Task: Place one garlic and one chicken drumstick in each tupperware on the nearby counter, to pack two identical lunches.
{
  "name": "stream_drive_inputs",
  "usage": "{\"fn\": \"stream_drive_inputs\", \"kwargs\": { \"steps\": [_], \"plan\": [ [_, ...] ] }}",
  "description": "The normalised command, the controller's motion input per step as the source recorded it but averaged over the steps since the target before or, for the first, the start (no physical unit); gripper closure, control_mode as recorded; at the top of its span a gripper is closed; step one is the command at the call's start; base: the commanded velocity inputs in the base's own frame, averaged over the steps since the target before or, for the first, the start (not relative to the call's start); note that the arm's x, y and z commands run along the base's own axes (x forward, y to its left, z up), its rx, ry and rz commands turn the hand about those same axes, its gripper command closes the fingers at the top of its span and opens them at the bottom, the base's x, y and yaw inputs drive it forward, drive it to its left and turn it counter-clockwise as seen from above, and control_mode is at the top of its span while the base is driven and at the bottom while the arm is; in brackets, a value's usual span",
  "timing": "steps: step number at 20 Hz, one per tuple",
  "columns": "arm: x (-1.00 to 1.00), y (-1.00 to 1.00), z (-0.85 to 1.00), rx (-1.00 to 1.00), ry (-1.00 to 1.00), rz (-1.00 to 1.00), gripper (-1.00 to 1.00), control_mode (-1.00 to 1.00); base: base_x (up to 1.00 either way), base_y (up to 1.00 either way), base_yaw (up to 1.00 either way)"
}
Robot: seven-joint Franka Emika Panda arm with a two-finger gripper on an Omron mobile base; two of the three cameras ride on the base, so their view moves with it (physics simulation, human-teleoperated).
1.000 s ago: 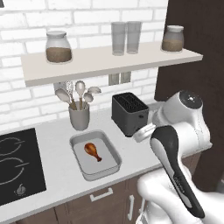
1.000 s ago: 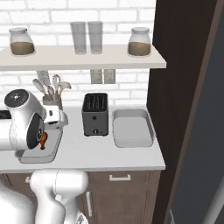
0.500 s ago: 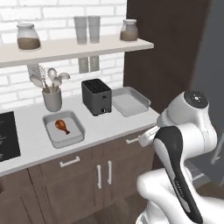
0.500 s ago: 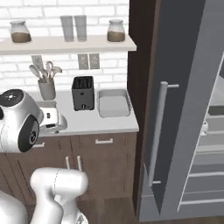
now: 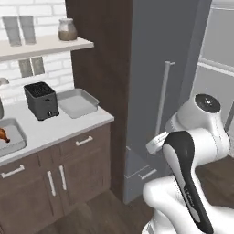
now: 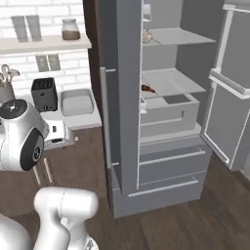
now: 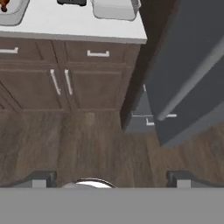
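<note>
Over at nine o'clock in the left base view, one chicken drumstick point(image 5: 3, 135) lies in a tupperware point(image 5: 13, 142); the empty tupperware point(image 5: 77, 102) now sits beside the toaster point(image 5: 41, 100), because the base has swung toward the fridge.

Right base view: the open fridge point(image 6: 168, 105) has come into sight, another drumstick point(image 6: 148, 89) on its shelf.

Hand view: gripper point(image 7: 109, 180) spread apart, empty, over floor, so fetching comes next.

The base turned right toward the fridge — both base views shifted. The open fridge point(image 6: 166, 102) entered view; the toaster point(image 5: 42, 100) and empty tupperware point(image 5: 77, 102) moved toward the left edge.
</note>
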Motion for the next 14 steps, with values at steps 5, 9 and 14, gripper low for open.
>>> {"fn": "stream_drive_inputs", "kwargs": {
  "steps": [5, 9, 14],
  "plan": [
    [0.00, 0.00, 0.00, 0.00, 0.00, 0.00, -1.00, 1.00, -0.15, -0.32, -0.65],
    [0.00, 0.00, 0.00, 0.00, 0.00, 0.00, -1.00, 1.00, 0.03, -0.50, -0.62],
    [0.00, 0.00, 0.00, 0.00, 0.00, 0.00, -1.00, 1.00, 0.27, -0.48, -0.63]
  ]
}}
